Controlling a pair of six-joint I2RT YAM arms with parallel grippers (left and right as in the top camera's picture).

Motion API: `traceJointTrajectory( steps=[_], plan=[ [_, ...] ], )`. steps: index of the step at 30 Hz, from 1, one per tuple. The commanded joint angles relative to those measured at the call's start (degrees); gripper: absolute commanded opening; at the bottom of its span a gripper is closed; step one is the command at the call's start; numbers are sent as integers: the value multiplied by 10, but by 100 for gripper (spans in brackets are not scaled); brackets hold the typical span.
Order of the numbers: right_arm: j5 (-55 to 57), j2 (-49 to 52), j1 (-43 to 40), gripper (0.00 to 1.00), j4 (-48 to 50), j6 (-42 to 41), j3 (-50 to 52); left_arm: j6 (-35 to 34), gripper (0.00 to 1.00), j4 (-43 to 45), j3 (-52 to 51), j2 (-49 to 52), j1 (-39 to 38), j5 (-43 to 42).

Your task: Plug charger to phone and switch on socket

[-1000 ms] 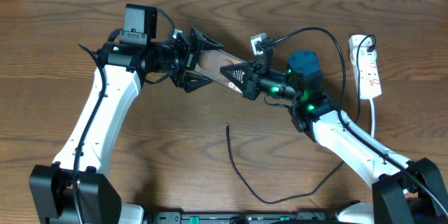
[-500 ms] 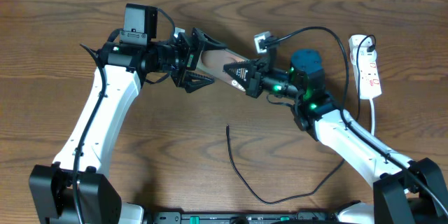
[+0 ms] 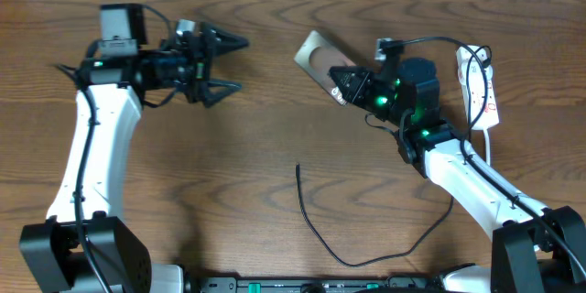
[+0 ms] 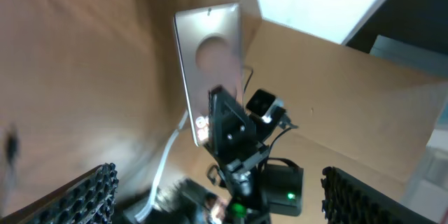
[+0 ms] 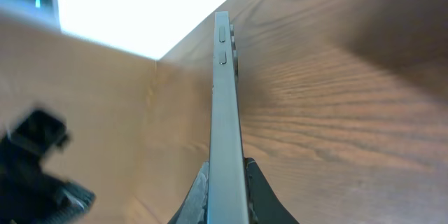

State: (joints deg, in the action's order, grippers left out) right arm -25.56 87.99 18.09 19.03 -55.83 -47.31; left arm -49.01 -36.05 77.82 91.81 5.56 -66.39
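The phone (image 3: 316,55) is off the bench (image 3: 211,192), held in the air above the middle of the far edge, a little toward the right side. It is tilted, and its upper end reaches toward the far edge. The right fingers (image 3: 341,83) are clamped on its lower end. In the right wrist view the phone (image 5: 225,105) shows edge-on, with its side buttons near the top, and the two fingers (image 5: 201,194) press on its flat faces with no gap. The left wrist view shows the phone's (image 4: 208,59) glossy face with its oval mark, standing up from that grip.

The charger (image 3: 311,215) lies loose on the bench toward the near edge. Its connector tip points to the far edge, well apart from the phone, and the cable curves down and round to the right. Nothing touches it.

The socket (image 3: 484,89) lies near the far right corner, lengthwise along the right edge, with a black plug in its far end.

The left fingers (image 3: 224,40) hang over the far left part of the bench. They are spread wide and hold nothing, well apart from the phone; their ribbed pads (image 4: 87,196) sit at the two bottom corners of the left wrist view
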Motion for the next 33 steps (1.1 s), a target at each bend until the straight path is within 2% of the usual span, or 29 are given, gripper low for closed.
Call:
traceJointTrajectory(
  steps=[1,7,10,14,15,19,24,26,33],
  plan=[
    [42,-3,-6,1,10,-235,-10,116,90,20,12,-12,36,-15],
    [42,-3,10,1,12,-464,-10,160,91,61,11,-5,75,-15],
    [42,-3,26,1,30,-524,-10,158,91,85,11,3,75,-15],
    [45,-3,59,1,96,-556,-10,139,92,96,10,22,75,-14],
    [50,-3,67,1,114,-561,-10,129,95,96,10,28,75,-13],
    [80,-3,94,1,161,-565,-10,107,98,101,10,52,75,-16],
    [101,-3,122,1,165,-570,-10,89,100,131,10,68,74,-35],
    [106,-3,132,1,166,-570,-10,76,98,140,10,68,71,-35],
    [152,-3,165,1,169,-547,-10,3,98,191,9,68,49,-16]
  ],
)
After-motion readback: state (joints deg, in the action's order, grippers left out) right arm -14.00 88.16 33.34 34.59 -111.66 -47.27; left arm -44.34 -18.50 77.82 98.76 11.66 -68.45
